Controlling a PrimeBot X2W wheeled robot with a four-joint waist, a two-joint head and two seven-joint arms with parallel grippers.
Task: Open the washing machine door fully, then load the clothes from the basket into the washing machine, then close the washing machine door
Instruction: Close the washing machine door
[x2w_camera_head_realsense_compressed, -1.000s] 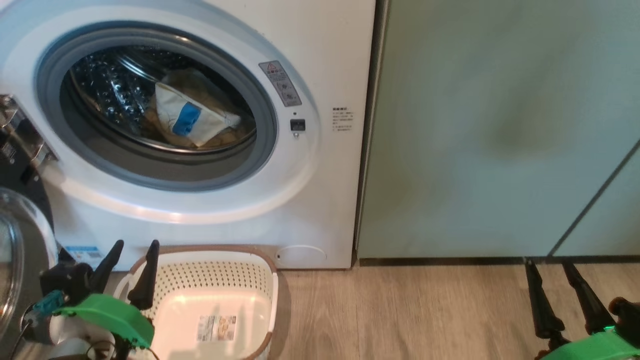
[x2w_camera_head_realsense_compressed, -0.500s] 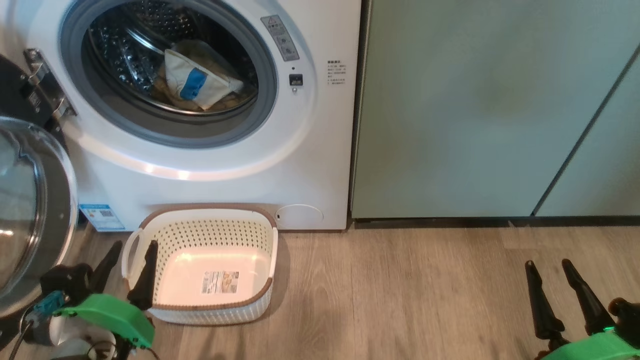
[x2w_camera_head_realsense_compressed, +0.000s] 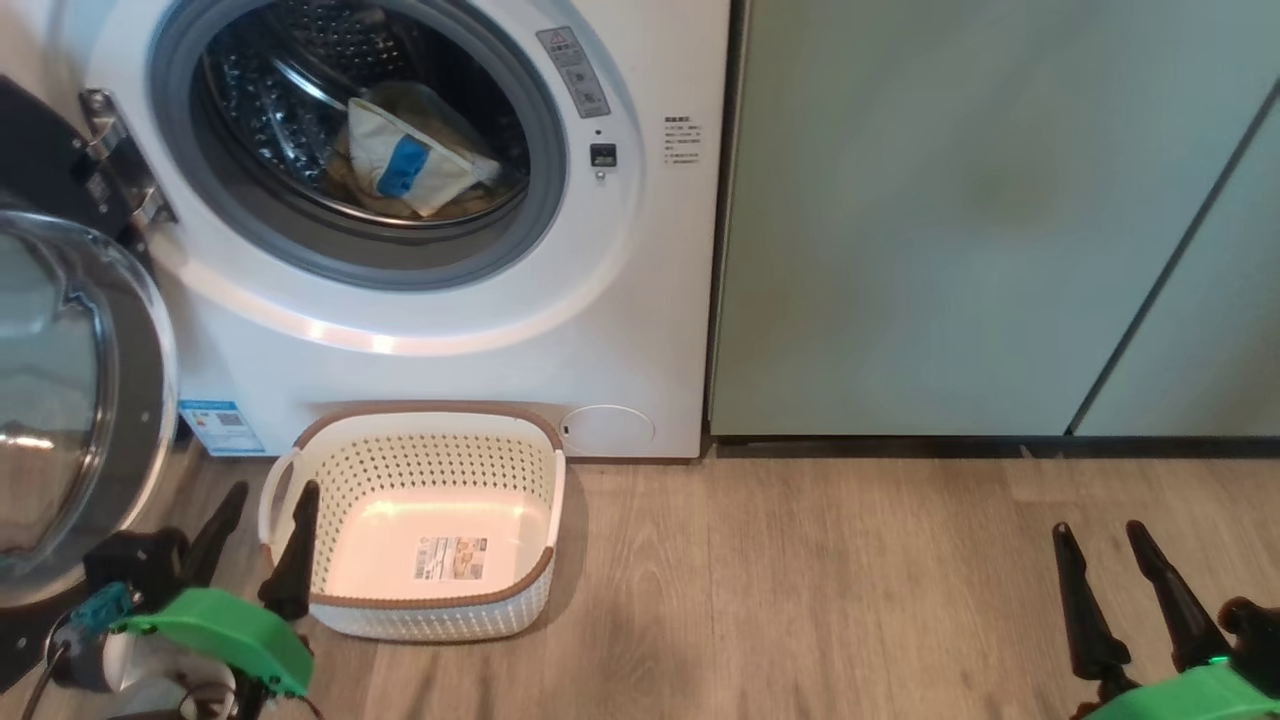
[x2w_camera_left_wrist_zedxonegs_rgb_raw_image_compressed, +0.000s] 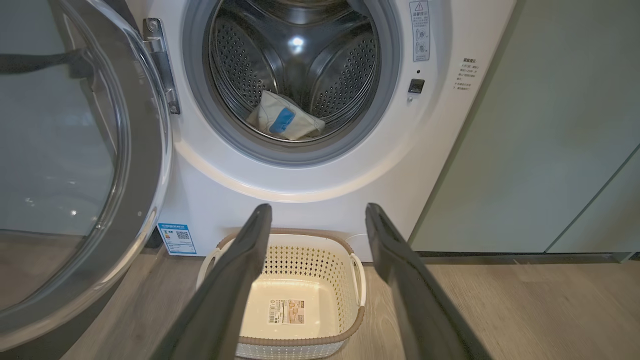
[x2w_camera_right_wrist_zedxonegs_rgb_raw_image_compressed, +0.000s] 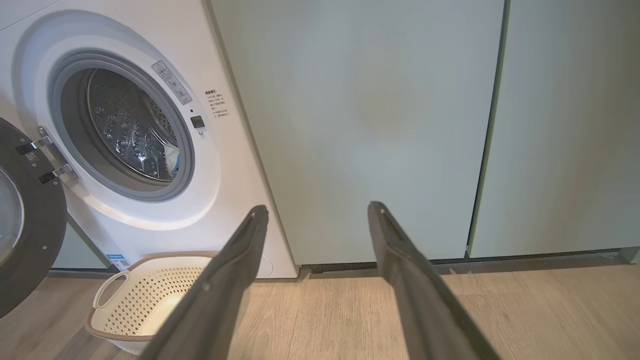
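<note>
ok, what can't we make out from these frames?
- Washing machine: top and controls cut off by the upper edge in every view.
- Door: outer side cut off by the left edge in every view, so its handle can't be judged.
- Clothes: bunched in the drum, count unclear; in the right wrist view mostly hidden behind the grey ring.
- Basket: floor label too small to read.

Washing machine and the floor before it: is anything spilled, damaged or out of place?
Nothing stands out. The pale yellow clothes lie inside the big white front-loading washing machine, its round black-rimmed glass door hangs open on the left, and the cream perforated plastic basket stands upright on the wooden floor.
</note>
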